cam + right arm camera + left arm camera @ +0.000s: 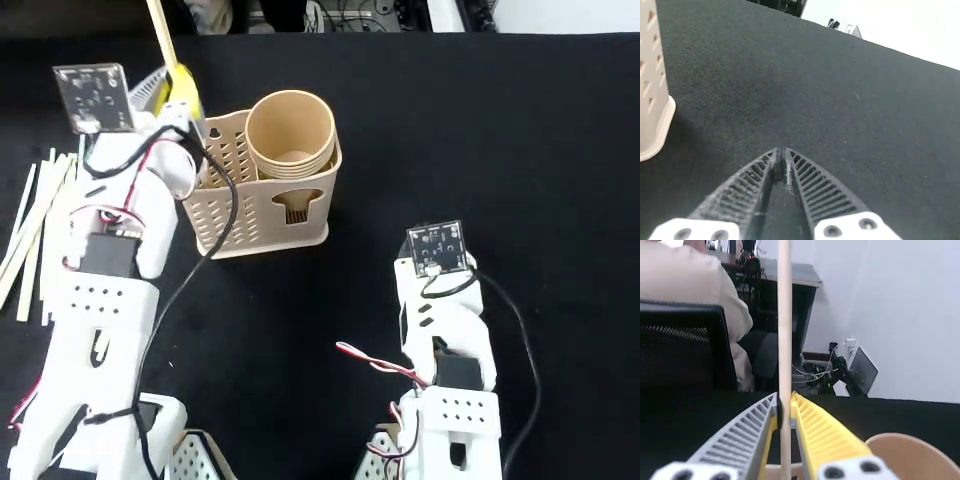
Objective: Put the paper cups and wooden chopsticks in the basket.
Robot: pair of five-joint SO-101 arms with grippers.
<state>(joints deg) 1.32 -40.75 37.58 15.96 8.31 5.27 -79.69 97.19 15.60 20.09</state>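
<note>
The basket point(262, 215), upper centre of the high view, holds the paper cups point(290, 135). At its left rim the left gripper point(784, 400) clamps a wooden chopstick point(785, 315) pointing up; released off-line, it could glance off the rim. The right gripper point(781, 156), lower right, is pinched empty.

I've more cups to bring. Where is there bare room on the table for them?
Widest: bare cloth right of the basket, past the right arm. Smaller: the patch between the two arms, in front of the basket. Crowded: the left edge, with loose chopsticks beside the left arm.
</note>
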